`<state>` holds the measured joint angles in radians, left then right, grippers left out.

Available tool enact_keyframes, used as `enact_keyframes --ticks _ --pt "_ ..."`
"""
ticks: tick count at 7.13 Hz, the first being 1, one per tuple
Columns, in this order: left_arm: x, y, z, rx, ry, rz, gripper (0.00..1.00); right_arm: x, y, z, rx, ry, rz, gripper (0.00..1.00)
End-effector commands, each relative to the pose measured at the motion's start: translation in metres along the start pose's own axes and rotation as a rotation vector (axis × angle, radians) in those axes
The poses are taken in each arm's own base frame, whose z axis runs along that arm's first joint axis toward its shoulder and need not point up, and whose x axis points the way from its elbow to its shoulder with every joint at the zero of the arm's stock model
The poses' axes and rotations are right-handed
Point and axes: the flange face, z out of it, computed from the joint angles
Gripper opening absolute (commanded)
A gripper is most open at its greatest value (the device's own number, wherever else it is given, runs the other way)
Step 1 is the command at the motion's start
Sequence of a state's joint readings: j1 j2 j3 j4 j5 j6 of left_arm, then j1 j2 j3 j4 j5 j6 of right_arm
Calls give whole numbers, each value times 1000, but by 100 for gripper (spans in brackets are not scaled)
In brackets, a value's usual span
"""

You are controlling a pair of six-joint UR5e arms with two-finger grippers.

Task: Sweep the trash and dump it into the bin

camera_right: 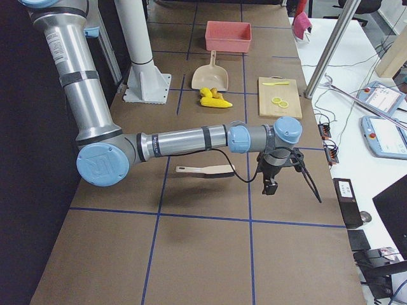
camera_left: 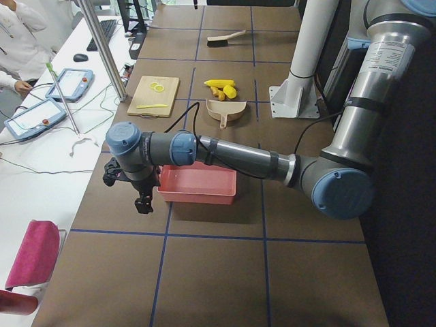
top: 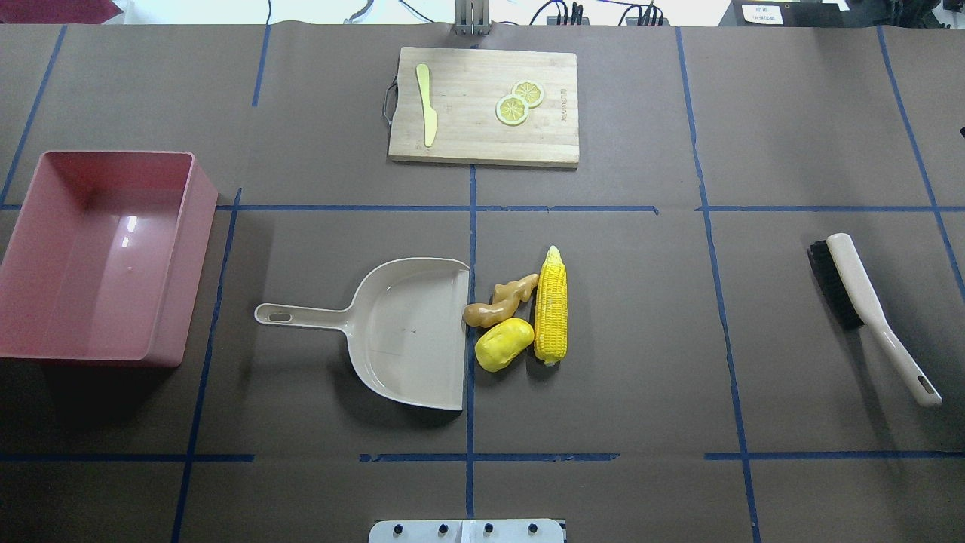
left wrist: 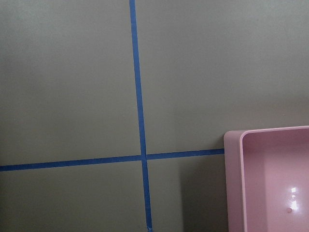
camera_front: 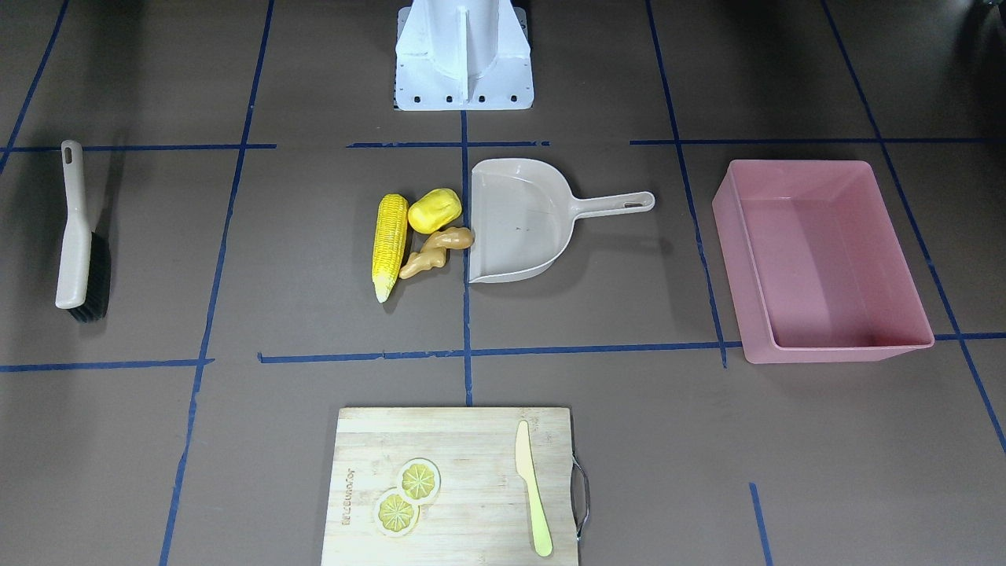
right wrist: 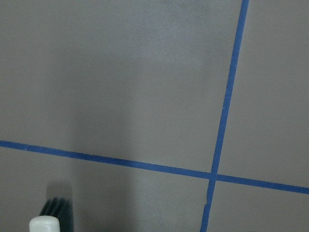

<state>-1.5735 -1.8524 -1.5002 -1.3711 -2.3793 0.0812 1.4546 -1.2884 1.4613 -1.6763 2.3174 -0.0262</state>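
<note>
The trash lies together mid-table: a long corn cob [top: 551, 305], a stubby yellow lump [top: 503, 344] and a tan ginger root [top: 501, 299]. They sit right at the open mouth of a beige dustpan [top: 407, 332]. The pink bin [top: 98, 256] stands empty at the table's left end. My left gripper [camera_left: 141, 199] hangs above the table beside the bin [camera_left: 197, 185]. My right gripper [camera_right: 269, 184] hangs near the brush [camera_right: 205, 170]. Both show only in the side views, so I cannot tell if they are open or shut.
A beige brush with black bristles [top: 867, 302] lies at the table's right end. A wooden cutting board [top: 482, 105] at the far edge holds two lemon slices [top: 519, 102] and a pale yellow knife [top: 427, 102]. Blue tape lines grid the brown table.
</note>
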Motion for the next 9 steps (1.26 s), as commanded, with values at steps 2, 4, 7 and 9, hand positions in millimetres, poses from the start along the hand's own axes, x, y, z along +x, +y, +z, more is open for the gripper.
enact_keyframes --ticks 2,4,7,9 --pt "3 5 24 -14 19 84 100 2 8 8 -12 -54 15 100" --pt "9 4 24 -12 13 98 100 3 9 8 -8 -51 9 100" --pt "77 1 9 31 25 225 100 5 24 11 -1 -51 -2 100" --pt "97 13 35 76 39 355 100 3 51 11 34 -52 -34 100"
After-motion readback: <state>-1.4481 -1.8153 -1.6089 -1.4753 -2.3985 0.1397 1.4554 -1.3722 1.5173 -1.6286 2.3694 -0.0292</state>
